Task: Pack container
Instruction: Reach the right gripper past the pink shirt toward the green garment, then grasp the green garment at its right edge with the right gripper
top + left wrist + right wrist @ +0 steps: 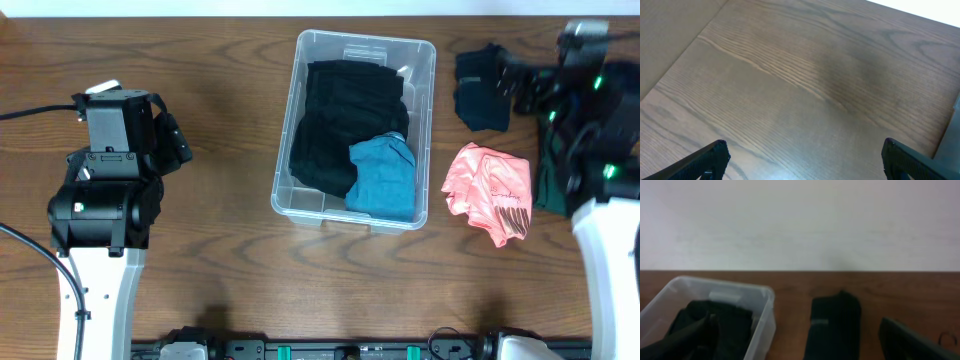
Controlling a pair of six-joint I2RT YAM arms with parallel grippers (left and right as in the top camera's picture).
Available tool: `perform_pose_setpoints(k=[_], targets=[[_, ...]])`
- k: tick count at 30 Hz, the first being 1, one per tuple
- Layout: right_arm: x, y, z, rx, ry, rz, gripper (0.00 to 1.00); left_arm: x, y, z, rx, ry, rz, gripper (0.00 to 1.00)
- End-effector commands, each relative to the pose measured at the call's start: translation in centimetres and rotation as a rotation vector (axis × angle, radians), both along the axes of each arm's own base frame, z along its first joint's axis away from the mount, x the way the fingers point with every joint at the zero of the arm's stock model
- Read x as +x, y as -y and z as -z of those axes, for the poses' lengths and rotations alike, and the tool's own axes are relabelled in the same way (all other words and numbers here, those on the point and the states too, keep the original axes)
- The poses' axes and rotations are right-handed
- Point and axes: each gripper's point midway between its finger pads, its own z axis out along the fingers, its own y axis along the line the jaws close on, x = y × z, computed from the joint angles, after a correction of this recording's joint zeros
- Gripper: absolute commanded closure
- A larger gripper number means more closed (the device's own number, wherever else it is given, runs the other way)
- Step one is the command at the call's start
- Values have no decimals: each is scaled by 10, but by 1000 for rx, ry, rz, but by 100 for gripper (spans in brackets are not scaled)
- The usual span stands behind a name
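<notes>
The clear plastic container (366, 38) stands at the table's middle. It holds black clothes (335, 120) and a blue garment (385, 175). Its far right corner shows in the right wrist view (767, 311). My right gripper (517, 85) is open and empty, hovering by a dark navy garment (480, 92) right of the container. The right wrist view shows that garment (835, 322) between my spread fingers (800, 347). My left gripper (176, 140) is open and empty, far left of the container, over bare wood (802, 160).
A coral pink garment (490, 190) lies right of the container, nearer the front. A dark green garment (548, 180) lies partly under my right arm. A pale wall stands behind the table's far edge.
</notes>
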Motion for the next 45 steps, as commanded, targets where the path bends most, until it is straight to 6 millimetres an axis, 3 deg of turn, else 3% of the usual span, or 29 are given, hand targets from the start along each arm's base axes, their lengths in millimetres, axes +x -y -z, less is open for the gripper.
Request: perform_pose_setpoints(k=[1,5,9,13,16,25,30,35,45], targets=[[6,-11,4,35,-51,-95,1,-1,-3,1,7,-6,-16,2],[4,16,30,114,-155,1,1,-1,-3,1,7,-5,-16,2],[-4,78,49,272,-209,116,1,-1,-3,1,7,-6,-16,2],[-20,151,70,284,-218,203,1,-1,-3,1,7,-6,-16,2],[-36,208,102,282,-263,316,1,-1,-3,1,7,-6,-16,2],[-82,296,206,373,-438,509,1,-1,-3,1,7,-6,-16,2],[-92,293,241,523,-474,461,1,-1,-3,1,7,-5,-16,2],[-96,287,273,562,-541,445,1,-1,-3,1,7,-6,-16,2],[-104,285,312,586,-630,473,1,-1,-3,1,7,-6,-16,2]])
